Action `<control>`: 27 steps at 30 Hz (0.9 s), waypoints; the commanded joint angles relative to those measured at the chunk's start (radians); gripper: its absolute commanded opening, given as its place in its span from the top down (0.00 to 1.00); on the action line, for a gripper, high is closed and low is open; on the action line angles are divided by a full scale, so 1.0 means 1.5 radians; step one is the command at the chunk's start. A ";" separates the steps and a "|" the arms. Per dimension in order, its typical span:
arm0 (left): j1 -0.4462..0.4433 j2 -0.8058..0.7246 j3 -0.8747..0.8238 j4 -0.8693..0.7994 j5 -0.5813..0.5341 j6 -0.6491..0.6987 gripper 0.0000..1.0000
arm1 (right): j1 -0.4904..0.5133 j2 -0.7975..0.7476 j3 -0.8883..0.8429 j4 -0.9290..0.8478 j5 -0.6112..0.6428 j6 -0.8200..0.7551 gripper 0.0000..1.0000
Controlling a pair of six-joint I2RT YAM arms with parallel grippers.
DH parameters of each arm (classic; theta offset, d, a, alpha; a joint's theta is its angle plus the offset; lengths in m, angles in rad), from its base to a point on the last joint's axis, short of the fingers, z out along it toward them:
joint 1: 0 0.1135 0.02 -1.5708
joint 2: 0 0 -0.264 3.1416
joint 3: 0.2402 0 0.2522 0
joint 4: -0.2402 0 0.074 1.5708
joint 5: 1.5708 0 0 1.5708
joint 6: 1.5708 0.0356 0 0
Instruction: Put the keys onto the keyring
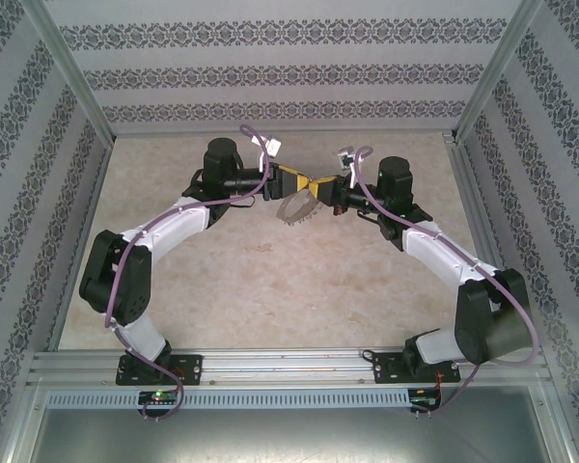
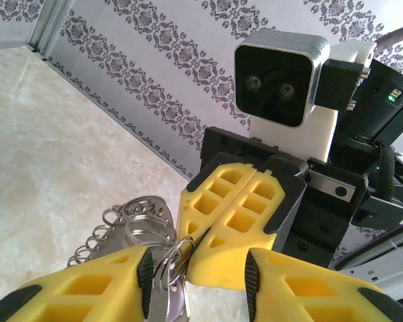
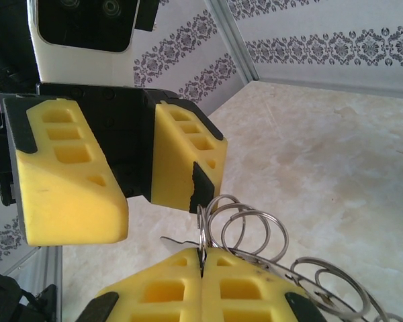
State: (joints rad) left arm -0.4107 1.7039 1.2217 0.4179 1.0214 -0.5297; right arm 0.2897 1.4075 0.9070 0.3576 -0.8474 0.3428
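Right gripper [image 3: 201, 260] pinches keyring [image 1: 294, 208] rim, far from walls [image 1: 270, 58].

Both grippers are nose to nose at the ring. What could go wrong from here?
1. The right gripper pinches the keyring by one thin wire at its very fingertips; a nudge could twist it or pull it free.
2. The left gripper has its jaws apart around the right fingertips; closing may clamp those instead of metal.
3. A silvery piece, possibly the key, sits beside one left finger, unpinched; it could drop.

Yellow fingers [image 3: 74, 194], silvery-grey keyring [image 2: 142, 213].
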 commanded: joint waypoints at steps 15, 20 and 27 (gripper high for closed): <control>-0.009 0.010 0.003 0.007 0.047 0.019 0.72 | -0.006 0.009 0.022 0.047 -0.023 0.010 1.00; -0.013 0.015 0.008 0.001 0.055 0.024 0.72 | -0.005 0.016 0.027 0.050 -0.027 0.011 1.00; -0.017 0.016 0.018 -0.039 0.045 0.058 0.78 | -0.005 0.017 0.030 0.048 -0.031 0.013 1.00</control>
State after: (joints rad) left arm -0.4110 1.7206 1.2217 0.3996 1.0454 -0.4923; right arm 0.2855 1.4300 0.9096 0.3740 -0.8711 0.3538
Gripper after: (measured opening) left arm 0.228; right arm 0.056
